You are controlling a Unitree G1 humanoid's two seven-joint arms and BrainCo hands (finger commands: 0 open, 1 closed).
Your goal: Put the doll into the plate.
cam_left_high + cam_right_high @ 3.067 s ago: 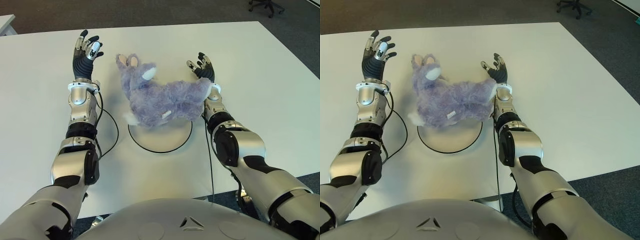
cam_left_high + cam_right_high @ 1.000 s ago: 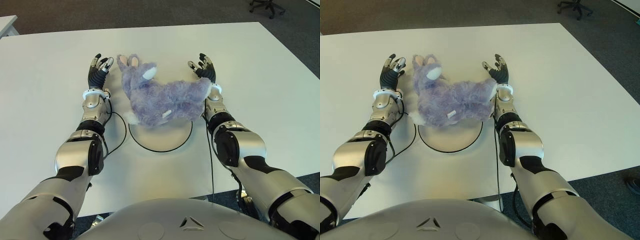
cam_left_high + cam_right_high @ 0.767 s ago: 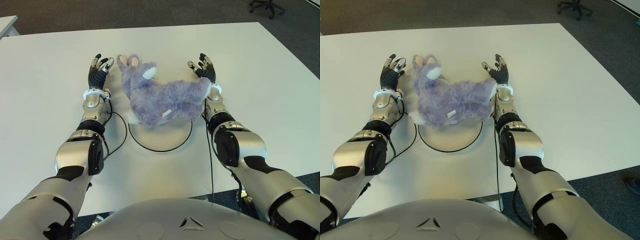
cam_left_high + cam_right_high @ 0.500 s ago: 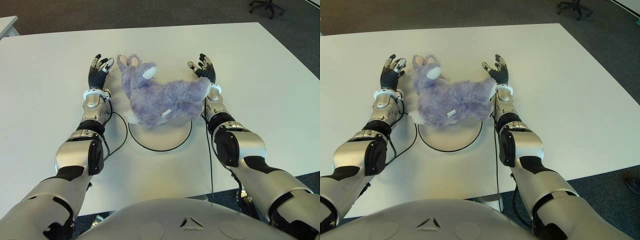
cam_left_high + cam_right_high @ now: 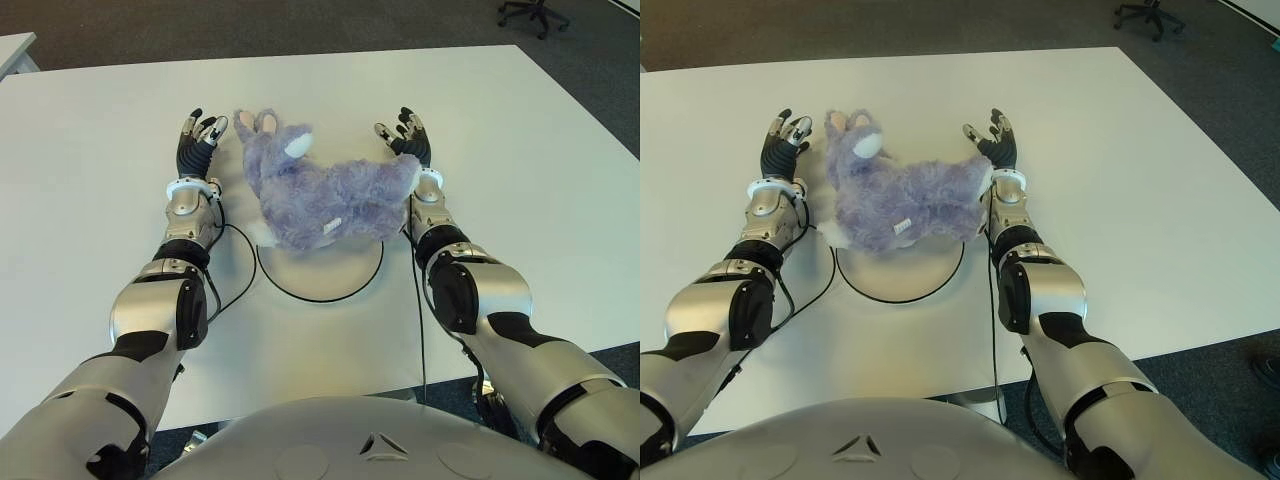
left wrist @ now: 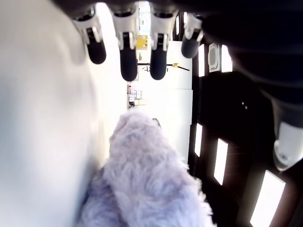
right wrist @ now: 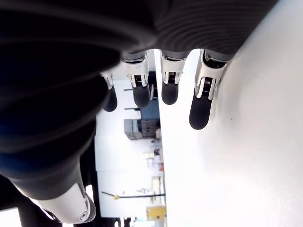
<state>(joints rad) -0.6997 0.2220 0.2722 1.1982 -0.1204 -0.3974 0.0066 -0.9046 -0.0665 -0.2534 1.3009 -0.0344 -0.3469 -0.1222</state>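
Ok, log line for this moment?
left hand: open, left of doll | right hand: open, right of doll | doll: partly over plate

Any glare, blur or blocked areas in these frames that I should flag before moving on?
Left and right eye views: even, soft light, sharp throughout; the purple plush doll hides much of the plate. Left wrist view: the white table is overexposed; the left hand's fingers and the doll are blurred from closeness. Right wrist view: the table washes out to white; the dark right hand blocks much of the frame.

Doll (image 5: 320, 195) furred lilac-grey, ears lined pink; plate (image 5: 320, 275) white, rimmed black; bench (image 5: 90, 190) white; floor (image 5: 300, 25) dark grey.
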